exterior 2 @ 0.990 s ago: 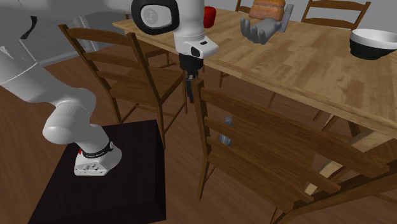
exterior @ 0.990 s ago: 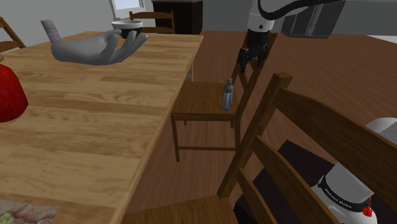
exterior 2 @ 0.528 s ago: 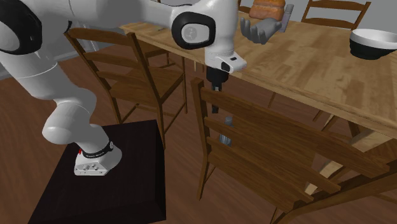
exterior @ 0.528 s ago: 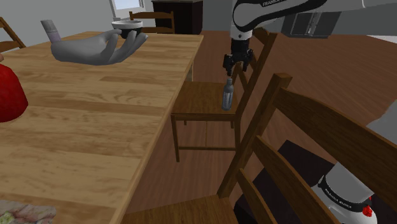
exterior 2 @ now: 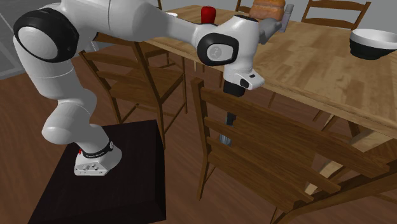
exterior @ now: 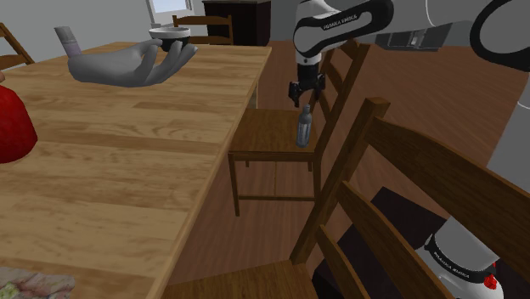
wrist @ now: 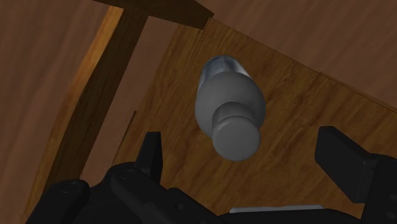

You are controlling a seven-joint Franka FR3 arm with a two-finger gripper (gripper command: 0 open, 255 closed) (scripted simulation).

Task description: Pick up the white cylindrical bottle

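Observation:
A small grey bottle [exterior: 303, 127] with a rounded cap stands upright on the seat of a wooden chair [exterior: 265, 136] beside the table. My black gripper [exterior: 300, 96] hangs just above the bottle's cap, open. In the wrist view the bottle [wrist: 228, 108] is seen from above, its cap between my two spread fingers [wrist: 151, 156] without touching them. In the second exterior view the gripper [exterior 2: 231, 118] reaches down behind the chair's backrest [exterior 2: 267, 137], and a bit of the bottle [exterior 2: 224, 139] shows between the slats.
A long wooden table [exterior: 127, 144] carries a grey hand-shaped holder [exterior: 119, 64], a dark bowl [exterior: 169, 36] and a red object [exterior: 13, 123]. Another chair's back [exterior: 408, 187] rises close by at the shoulder view's right. The black stand [exterior 2: 108, 172] sits on a wood floor.
The arm has swung toward the shoulder view's left and lowered, bringing the gripper from over the chair back to just above the bottle. The bottle has not moved.

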